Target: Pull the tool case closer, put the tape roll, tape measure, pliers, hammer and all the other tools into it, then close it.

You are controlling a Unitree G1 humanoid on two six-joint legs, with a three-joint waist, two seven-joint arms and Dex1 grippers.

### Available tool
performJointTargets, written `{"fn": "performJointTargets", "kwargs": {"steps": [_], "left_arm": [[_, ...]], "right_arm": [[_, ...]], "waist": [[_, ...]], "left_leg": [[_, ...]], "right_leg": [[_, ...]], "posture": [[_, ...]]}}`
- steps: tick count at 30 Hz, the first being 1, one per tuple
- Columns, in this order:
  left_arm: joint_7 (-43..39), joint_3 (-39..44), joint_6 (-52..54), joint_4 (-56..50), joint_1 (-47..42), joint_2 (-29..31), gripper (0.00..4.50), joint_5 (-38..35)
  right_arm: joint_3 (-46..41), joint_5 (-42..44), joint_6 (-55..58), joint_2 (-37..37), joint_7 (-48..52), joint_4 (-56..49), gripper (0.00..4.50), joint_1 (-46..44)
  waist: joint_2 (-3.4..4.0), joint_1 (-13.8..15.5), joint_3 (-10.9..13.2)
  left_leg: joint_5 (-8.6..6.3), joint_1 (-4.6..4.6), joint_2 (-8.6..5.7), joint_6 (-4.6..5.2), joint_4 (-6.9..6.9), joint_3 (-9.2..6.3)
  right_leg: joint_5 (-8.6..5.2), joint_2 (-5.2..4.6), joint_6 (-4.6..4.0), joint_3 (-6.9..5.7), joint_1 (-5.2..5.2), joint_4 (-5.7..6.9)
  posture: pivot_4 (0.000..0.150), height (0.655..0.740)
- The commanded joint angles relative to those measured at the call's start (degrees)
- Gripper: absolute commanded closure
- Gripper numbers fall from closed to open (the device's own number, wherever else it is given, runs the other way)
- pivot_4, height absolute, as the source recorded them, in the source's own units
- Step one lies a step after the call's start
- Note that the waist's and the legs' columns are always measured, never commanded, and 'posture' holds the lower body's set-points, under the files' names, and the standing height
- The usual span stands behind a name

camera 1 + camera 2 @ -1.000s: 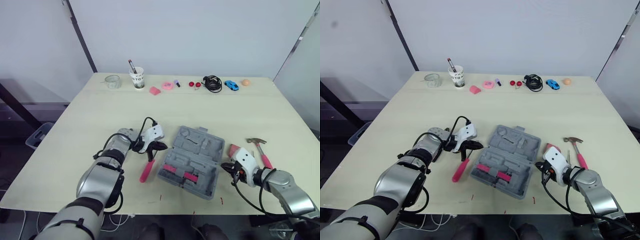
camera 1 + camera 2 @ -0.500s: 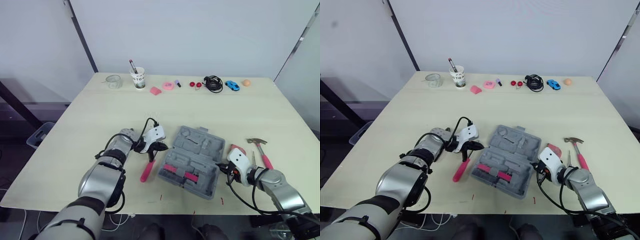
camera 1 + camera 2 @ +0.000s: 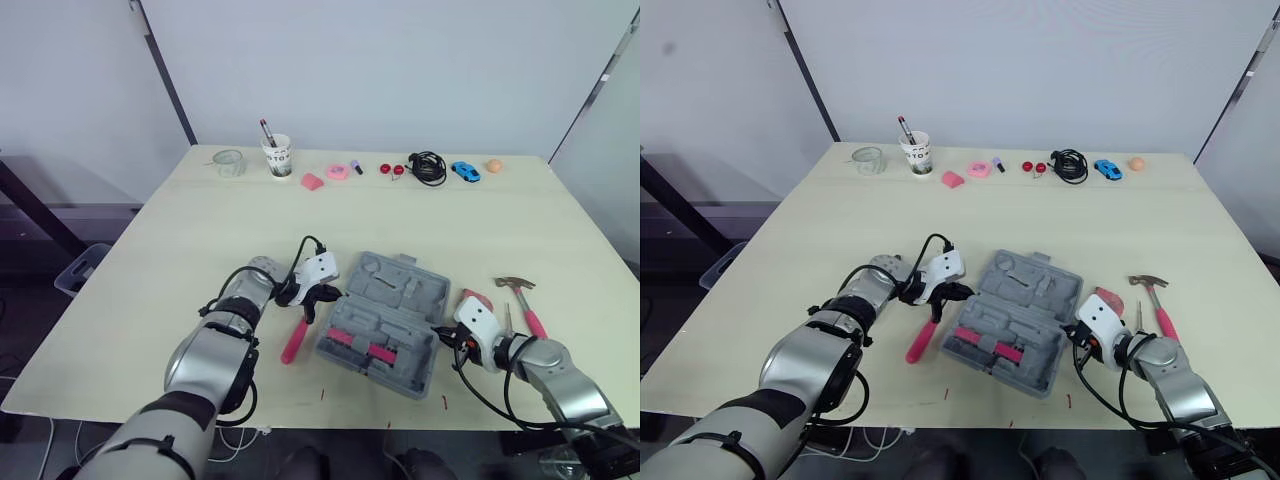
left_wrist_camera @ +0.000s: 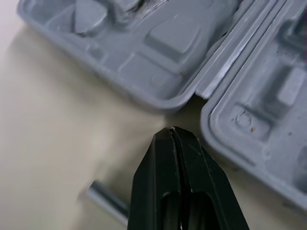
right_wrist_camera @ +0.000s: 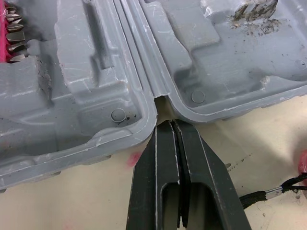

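Grey tool case [image 3: 385, 320] lies open on the tabletop [image 3: 200, 230], between your grippers. Your left gripper [image 4: 173, 139] has its jaws pressed together, tip just beside the case's left hinge gap. Your right gripper [image 5: 172, 132], jaws also pressed together, points at the opposite hinge gap. The hammer [image 3: 524, 305] lies near it.

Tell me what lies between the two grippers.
The open tool case lies between the left gripper and the right gripper, as the left eye view shows.
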Motion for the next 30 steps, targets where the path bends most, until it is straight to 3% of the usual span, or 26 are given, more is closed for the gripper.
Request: {"fn": "performJointTargets", "kwargs": {"steps": [1, 18, 30], "left_arm": [[-2.4, -0.2, -0.3, 0.4, -1.0, -1.2, 4.47, 0.1], [-7.3, -1.4, 0.5, -1.4, -0.4, -0.9, 4.47, 1.0], [-13.4, -2.2, 6.5, -10.4, 5.6, -0.4, 4.47, -0.7]], "right_arm": [[-0.7, 0.3, -1.1, 0.3, -0.2, -1.2, 4.50, 0.1], [-2.6, 2.8, -2.5, -1.7, 4.5, -0.9, 4.50, 0.9], [-2.6, 4.0, -2.2, -2.6, 7.8, -0.4, 4.50, 0.6]], "waist": [[0.00, 0.0, 0.0], [0.00, -0.2, 0.0], [0.00, -0.2, 0.0]], "left_leg": [[0.00, 0.00, 0.00, 0.00, 0.00, 0.00], [0.00, 0.00, 0.00, 0.00, 0.00, 0.00], [0.00, 0.00, 0.00, 0.00, 0.00, -0.01]], "right_leg": [[0.00, 0.00, 0.00, 0.00, 0.00, 0.00], [0.00, 0.00, 0.00, 0.00, 0.00, -0.01], [0.00, 0.00, 0.00, 0.01, 0.00, 0.00]], "posture": [[0.150, 0.7400], [0.150, 0.7400], [0.150, 0.7400]]}}
